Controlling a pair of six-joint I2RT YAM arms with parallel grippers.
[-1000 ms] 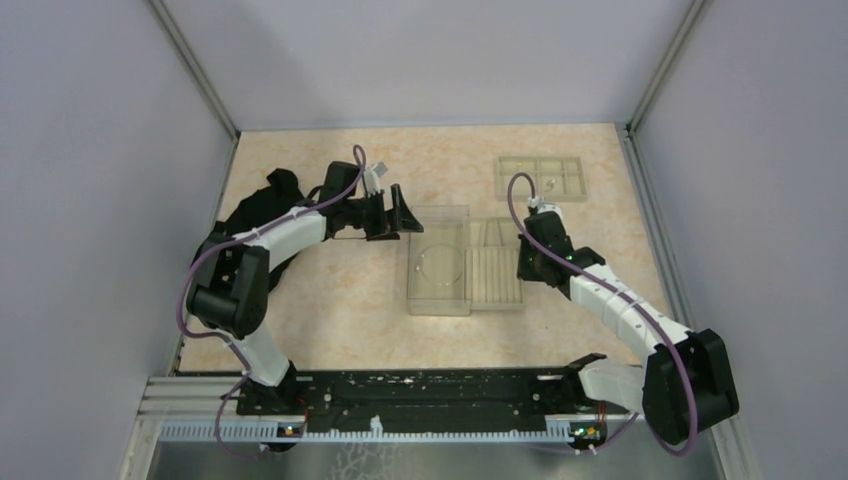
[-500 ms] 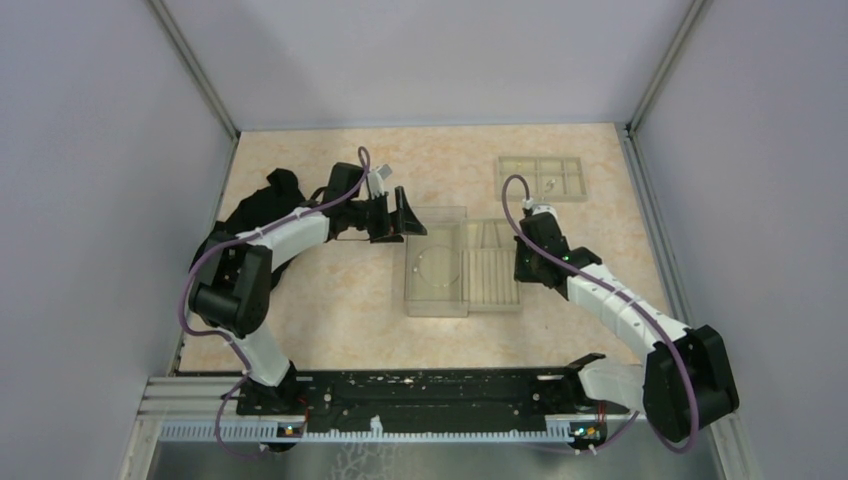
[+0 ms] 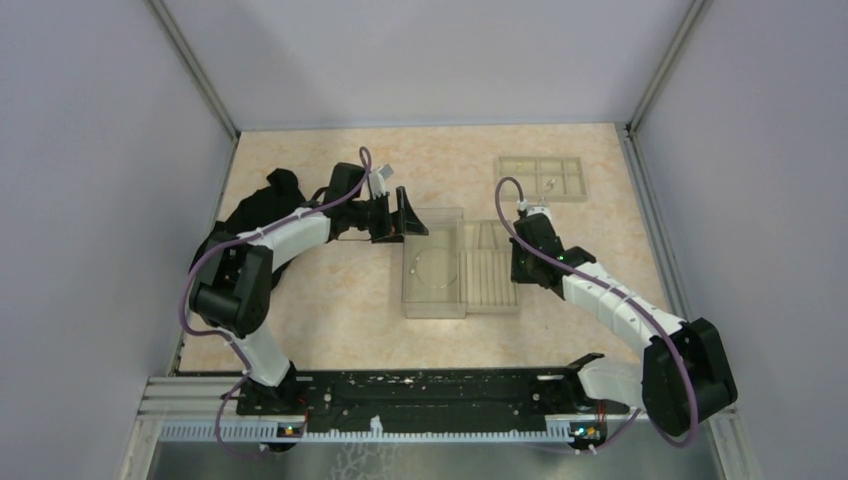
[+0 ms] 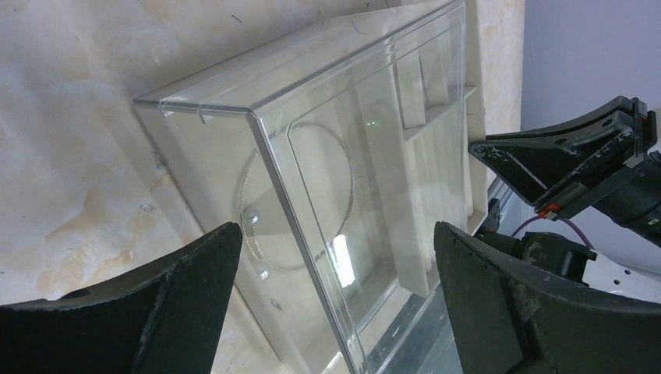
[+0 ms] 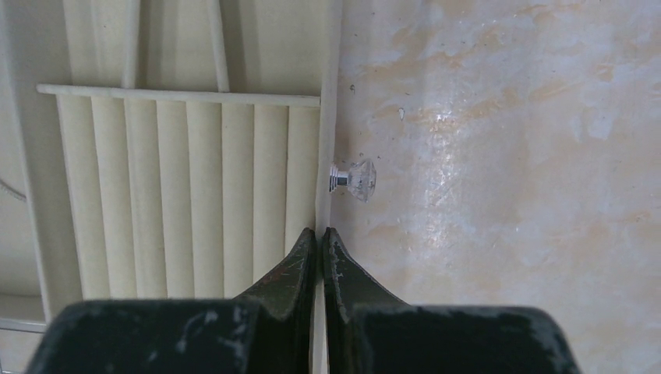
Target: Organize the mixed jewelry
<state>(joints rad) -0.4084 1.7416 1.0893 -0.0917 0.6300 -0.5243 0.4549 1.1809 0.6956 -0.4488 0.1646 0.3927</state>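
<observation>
the thin silver wire hoop (image 3: 416,262) (image 4: 244,181) lies flat inside the clear plastic box (image 3: 434,300) (image 4: 195,105) in the middle of the tabletop (image 3: 330,300). one tiny silver piece (image 3: 551,183) sits in a compartment of the beige compartmented tray (image 3: 540,160) far to the right. the beige ridged tray (image 3: 490,280) (image 5: 187,195) touches the box's right side. the left end effector (image 3: 395,215) (image 4: 335,234) is spread wide, empty, facing the box's far left corner. the right end effector (image 5: 319,234) is pinched closed on the ridged tray's right edge, just beside a small clear faceted knob (image 5: 355,179) there.
</observation>
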